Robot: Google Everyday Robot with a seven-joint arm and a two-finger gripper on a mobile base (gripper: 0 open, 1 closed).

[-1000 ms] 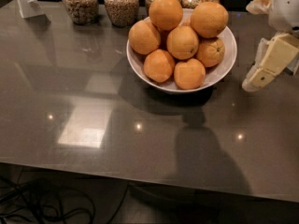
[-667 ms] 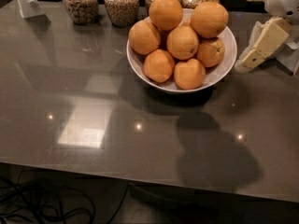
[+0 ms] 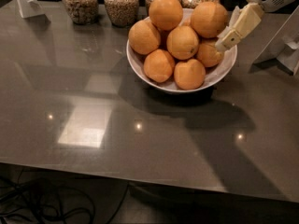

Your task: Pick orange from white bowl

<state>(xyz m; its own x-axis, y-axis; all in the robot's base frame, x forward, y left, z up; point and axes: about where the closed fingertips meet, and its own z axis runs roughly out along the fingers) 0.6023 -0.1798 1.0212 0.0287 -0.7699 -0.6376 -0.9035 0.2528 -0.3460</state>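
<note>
My cream, blocky jaws hang at the right rim of the glossy round bowl (image 3: 136, 63); they are spread fully open. Dimpled oranges (image 3: 182, 42) heap just left of them, in the bowl.

text: none readable anywhere in view
glass jars (image 3: 121, 4): no label legible
white bowl (image 3: 218, 73): plain, no mark legible
white stand (image 3: 28, 3): back left of the tabletop (image 3: 93, 125), no print legible
tool (image 3: 232, 31): pale, no marking legible; hangs at the right rim of the white bowl, just beside the oranges (image 3: 183, 42)
</note>
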